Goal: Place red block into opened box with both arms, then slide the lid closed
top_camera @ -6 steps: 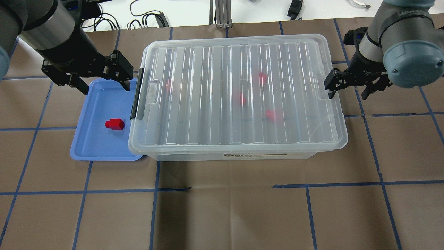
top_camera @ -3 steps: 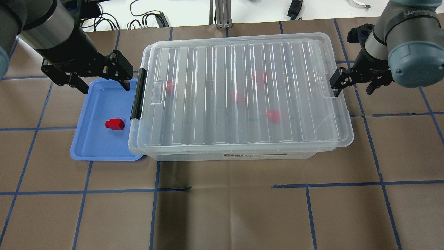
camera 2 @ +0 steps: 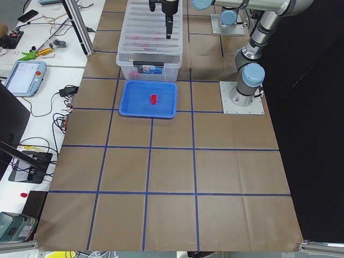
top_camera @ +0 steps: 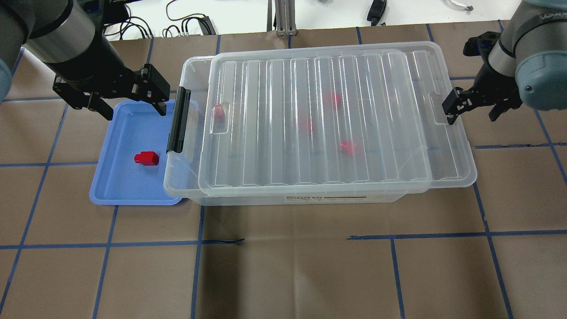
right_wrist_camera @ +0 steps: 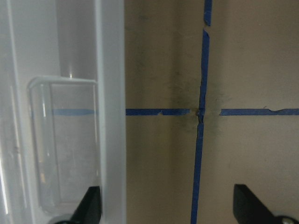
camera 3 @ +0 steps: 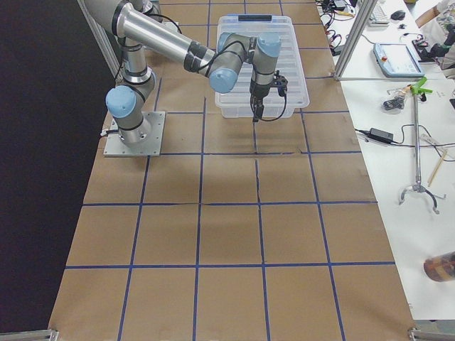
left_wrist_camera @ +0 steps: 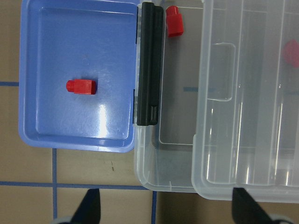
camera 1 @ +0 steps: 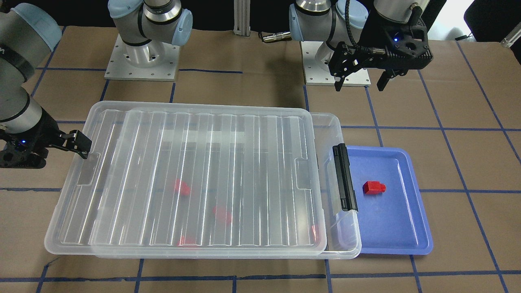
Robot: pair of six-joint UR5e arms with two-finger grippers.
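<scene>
Clear plastic takes up part of the table (top_camera: 283,266): the box (top_camera: 230,200) stands lengthwise between the two arms, with the ridged lid (top_camera: 328,119) lying flat on it. The lid sits offset toward the robot's right. Its right end overhangs the box rim, and a strip of the box is uncovered at the left end, beside the black latch (top_camera: 178,119).

One red block (left_wrist_camera: 174,27) lies on the box floor at the far side of that open strip, by the lid's left tab. Three more blocks (top_camera: 347,147) show blurred through the lid near the middle of the box. Another block (top_camera: 146,158) lies on its side in the blue tray (top_camera: 128,133), near the middle. The tray touches the box's latch end.

Left gripper (top_camera: 133,110) hangs over the tray's far edge with its fingers spread wide, holding nothing, apart from both tray and box.

Right gripper (top_camera: 471,117) is at the lid's right end, also spread. One finger (right_wrist_camera: 88,205) sits over the recessed tab of the lid, and the other (right_wrist_camera: 250,205) is out over the brown paper. Whether the inner finger actually presses on the tab I cannot tell.
</scene>
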